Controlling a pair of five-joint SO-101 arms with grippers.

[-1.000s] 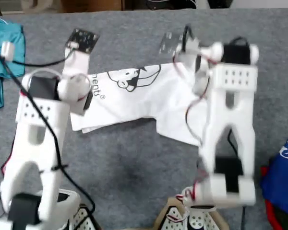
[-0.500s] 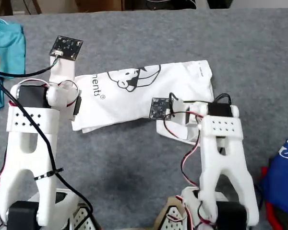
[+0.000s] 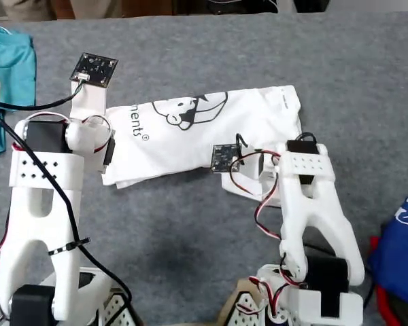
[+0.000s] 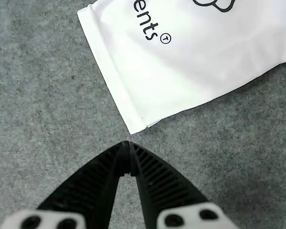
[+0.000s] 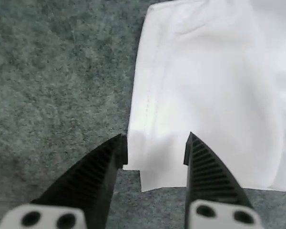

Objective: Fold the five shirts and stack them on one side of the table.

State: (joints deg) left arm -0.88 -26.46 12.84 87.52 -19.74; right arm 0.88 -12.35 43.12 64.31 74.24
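Though closed, left tool (image 4: 127, 151) beside shirt (image 4: 195, 62)

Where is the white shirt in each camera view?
High view: the white shirt lies mid-table, between the two arms.
Left wrist view: its lettered corner sits just beyond the tips of the shut left tool.
Right wrist view: its hem corner lies inside the open right tool.
Shared landmark: the grey table cover.
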